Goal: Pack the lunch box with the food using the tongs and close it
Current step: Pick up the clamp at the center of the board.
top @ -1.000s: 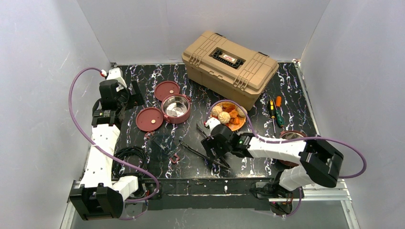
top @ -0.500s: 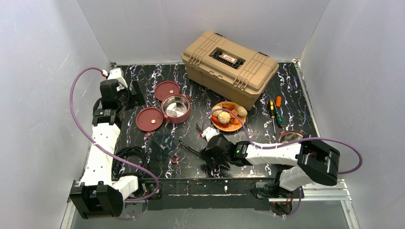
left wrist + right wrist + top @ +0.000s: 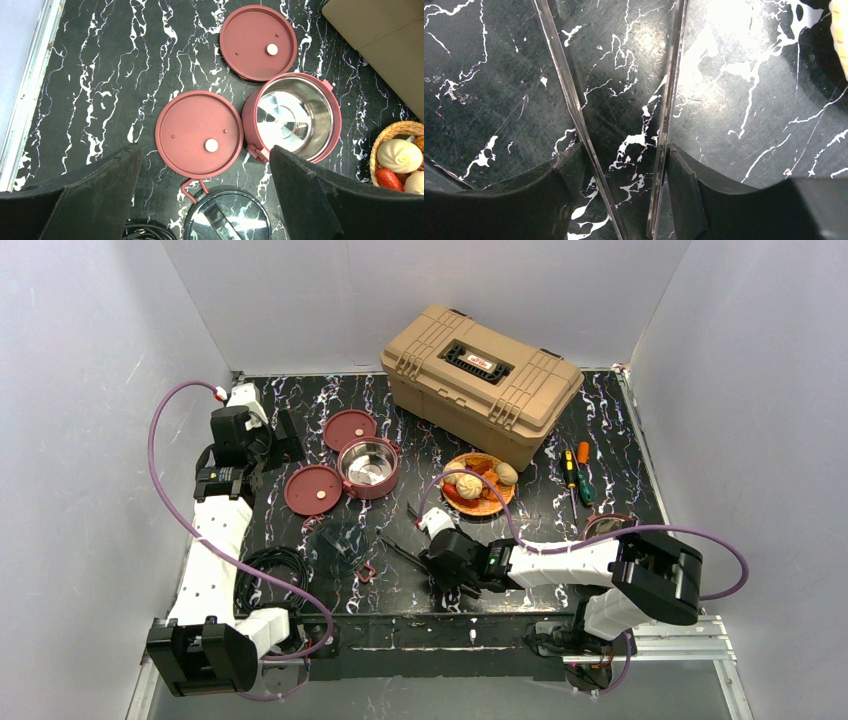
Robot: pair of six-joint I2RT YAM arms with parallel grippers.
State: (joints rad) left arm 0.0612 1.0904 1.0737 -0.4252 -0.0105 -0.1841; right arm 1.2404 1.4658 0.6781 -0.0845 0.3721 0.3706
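Right tool (image 3: 624,155) is straddling the tongs (image 3: 670,100), which are lying flat on the desk (image 3: 489,75), its pads pressing both arms from outside. Risk: a harder squeeze could collapse the V, letting the thin arms slip free on lifting. Left tool (image 3: 204,149) is hanging wide open, empty.

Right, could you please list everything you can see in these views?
toolbox: one, tan, far centre
bowl: one, maroon, steel-lined, empty, centre-left
second bowl: one, maroon, right, partly hidden
lids: two, maroon, beside the empty bowl
woven plate: one, orange, centre
food: beige buns, orange-red chunks, on the plate
screwdrivers: three, yellow-black, orange and green handles, right side
tongs: one, dark, near centre
dark round piece: one, beside front lid
cable coil: one, black, near left
left pincer: one, black, open above the lids
right pincer: one, black, closing on both tong arms
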